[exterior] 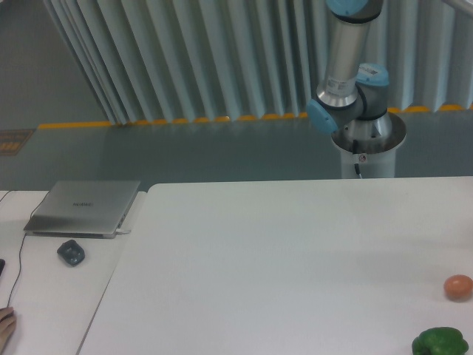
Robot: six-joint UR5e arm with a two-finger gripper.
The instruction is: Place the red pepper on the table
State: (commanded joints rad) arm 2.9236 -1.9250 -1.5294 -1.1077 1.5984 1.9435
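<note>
The red pepper is out of view. The white table (pixel 281 251) fills the lower middle and right of the frame. Behind its far edge stands the robot arm's base and lower links (pixel 353 96), grey with blue joint caps, rising out of the top of the picture. The gripper is out of view, so its state does not show.
A green bell pepper (pixel 440 343) sits at the table's front right corner, with an orange-brown egg-shaped thing (pixel 458 287) just behind it. On the adjoining desk at the left lie a grey laptop (pixel 83 207), a dark mouse (pixel 71 253) and a cable. A fingertip (pixel 6 325) shows at the bottom left.
</note>
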